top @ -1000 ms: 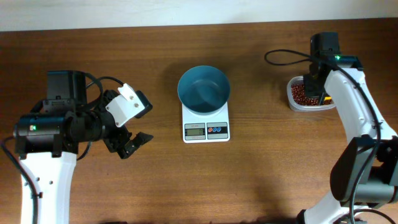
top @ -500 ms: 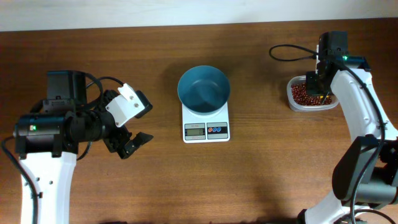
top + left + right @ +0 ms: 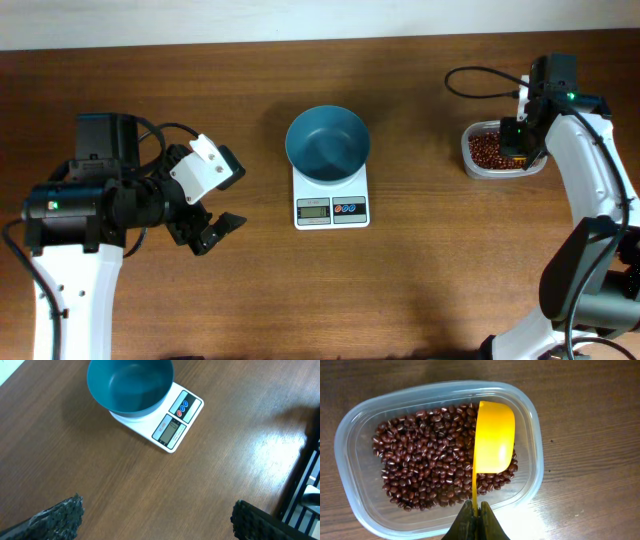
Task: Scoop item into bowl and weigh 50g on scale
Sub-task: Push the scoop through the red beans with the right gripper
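The teal-blue bowl (image 3: 327, 143) stands on the white scale (image 3: 331, 208) at the table's middle; both also show in the left wrist view, bowl (image 3: 130, 385) on scale (image 3: 175, 430). The bowl looks empty. Dark reddish-brown beans (image 3: 425, 470) lie in a clear plastic container (image 3: 350, 435) at the far right (image 3: 490, 150). My right gripper (image 3: 476, 512) is shut on the thin handle of a yellow scoop (image 3: 494, 440), whose empty cup hangs over the beans. My left gripper (image 3: 205, 205) is open and empty, left of the scale, above bare table.
A black cable (image 3: 480, 85) loops from the right arm behind the container. The dark wooden table (image 3: 420, 280) spreads in front of the scale. The left arm's body (image 3: 90, 200) fills the left side.
My right gripper with the scoop has shifted to the right and slightly back over the container. The left arm, bowl and scale have not moved.
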`<state>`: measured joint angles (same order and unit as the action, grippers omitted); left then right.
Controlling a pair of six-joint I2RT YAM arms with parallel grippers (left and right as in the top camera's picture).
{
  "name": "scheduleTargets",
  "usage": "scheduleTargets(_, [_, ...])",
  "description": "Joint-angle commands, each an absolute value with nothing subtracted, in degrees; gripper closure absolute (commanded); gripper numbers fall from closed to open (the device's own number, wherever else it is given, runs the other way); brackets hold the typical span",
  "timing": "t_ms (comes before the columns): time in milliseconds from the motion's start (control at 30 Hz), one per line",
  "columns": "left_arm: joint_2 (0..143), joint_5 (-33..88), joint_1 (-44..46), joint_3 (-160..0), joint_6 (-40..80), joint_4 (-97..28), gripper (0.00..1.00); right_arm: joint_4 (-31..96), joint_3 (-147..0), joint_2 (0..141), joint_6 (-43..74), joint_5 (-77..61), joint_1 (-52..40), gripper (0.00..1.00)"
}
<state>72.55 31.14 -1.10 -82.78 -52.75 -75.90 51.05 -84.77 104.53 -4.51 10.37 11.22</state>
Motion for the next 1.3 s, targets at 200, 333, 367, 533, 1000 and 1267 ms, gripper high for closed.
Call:
scheduleTargets(200, [72.42,32.14,-1.41,-83.20,-53.45,-75.94,0.01,54.19,-83.46,105.41,-4.08,3.16,12.14,0.96])
scheduleTargets(333, [72.42,32.14,-1.41,-83.20,-53.45,-75.96,0.01,54.17,-83.46,105.41,-4.08,1.19,12.14,0.96])
scheduleTargets(367, [72.42,32.14,-1.41,-83.20,-53.45,-75.94,0.01,54.02,-83.46,105.41,-4.05,0.08,12.14,0.96])
scheduleTargets(533, [72.42,32.14,-1.41,-83.20,-53.45,-75.96,0.01,53.56,-83.46,105.41,-4.05,-2.63,12.14,0.96])
scheduleTargets(1000, [72.42,32.14,-1.41,-83.20,-53.45,-75.96,0.01,55.05,-83.46,105.41,-4.03,-2.68,12.14,0.96])
scheduleTargets(1267, [72.42,32.14,-1.41,-83.20,-53.45,-75.94,0.01,56.31,-83.46,105.41,-4.05,-5.87,12.14,0.96])
